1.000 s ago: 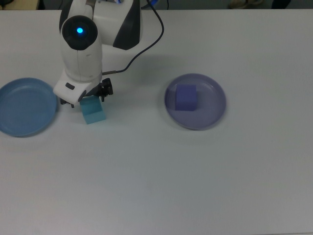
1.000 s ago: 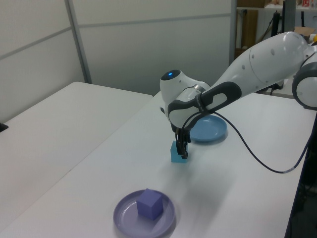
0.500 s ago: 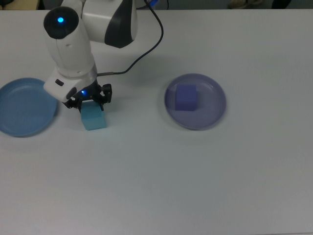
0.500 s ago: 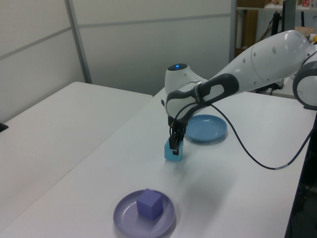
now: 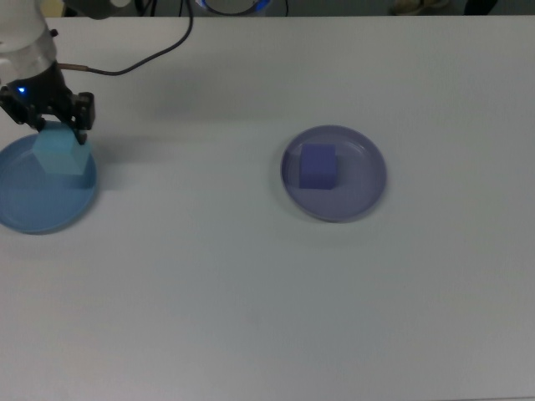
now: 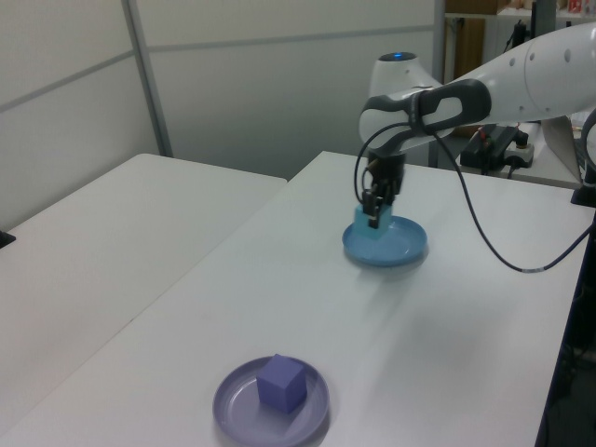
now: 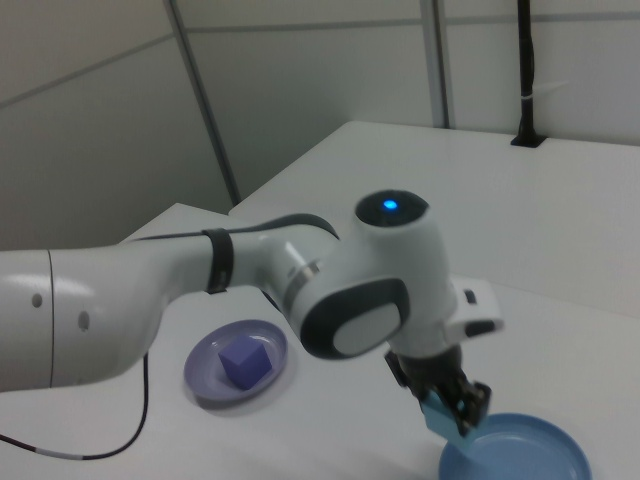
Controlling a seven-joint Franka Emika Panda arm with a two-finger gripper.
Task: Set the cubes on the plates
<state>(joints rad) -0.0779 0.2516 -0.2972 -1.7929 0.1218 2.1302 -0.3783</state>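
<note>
My gripper (image 5: 57, 142) (image 6: 371, 216) (image 7: 452, 413) is shut on the light cyan cube (image 5: 60, 153) (image 6: 364, 224) (image 7: 436, 416). It holds the cube over the upper right part of the sky blue plate (image 5: 33, 194) (image 6: 391, 246) (image 7: 520, 455), at the top view's far left; whether the cube touches the plate I cannot tell. The violet-blue cube (image 5: 318, 167) (image 6: 282, 383) (image 7: 244, 359) rests on the lavender plate (image 5: 361, 180) (image 6: 242, 408) (image 7: 207, 381), right of centre in the top view.
A black cable (image 5: 138, 58) (image 6: 484, 237) trails from the arm across the white table (image 5: 276, 292). A second white table (image 6: 84, 242) stands on the left view's left, with grey wall panels behind.
The gripper has carried the cyan cube from the bare table toward the top view's left, and now holds it over the blue plate. The violet-blue cube and lavender plate have not moved.
</note>
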